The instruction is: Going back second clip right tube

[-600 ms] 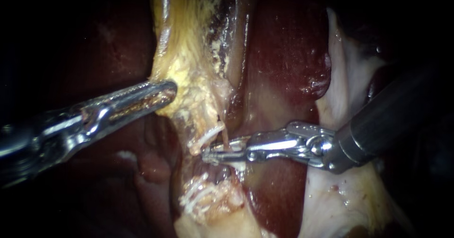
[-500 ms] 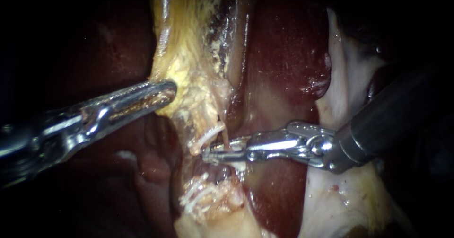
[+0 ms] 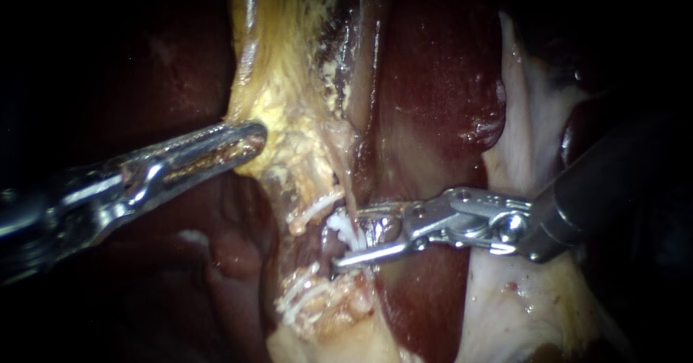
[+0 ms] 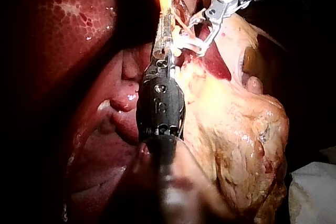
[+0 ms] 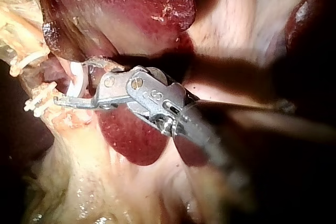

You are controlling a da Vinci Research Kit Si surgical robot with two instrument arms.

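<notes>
Looking through the endoscope, I have my right instrument (image 3: 350, 237) coming in from the right across the dark red liver (image 3: 433, 81). Its two jaws are spread, one above and one below a white clip (image 3: 341, 226). That clip sits on a thin tube (image 3: 343, 198) just below the ragged end of the yellow tissue (image 3: 289, 110). The jaws bracket it but do not squeeze it. I cannot tell from here which tube this is.

A higher clip (image 3: 315, 208) lies just to the left of it, and a lower clip (image 3: 297, 299) sits further down on the pale stump.

My left instrument (image 3: 249, 141) reaches in from the left, well apart from the right one. Its jaws are pressed together on the edge of the yellow tissue, which is drawn out toward that side. The left wrist camera shows the same pinch, with the right instrument's spread jaws just to the right of it.
</notes>
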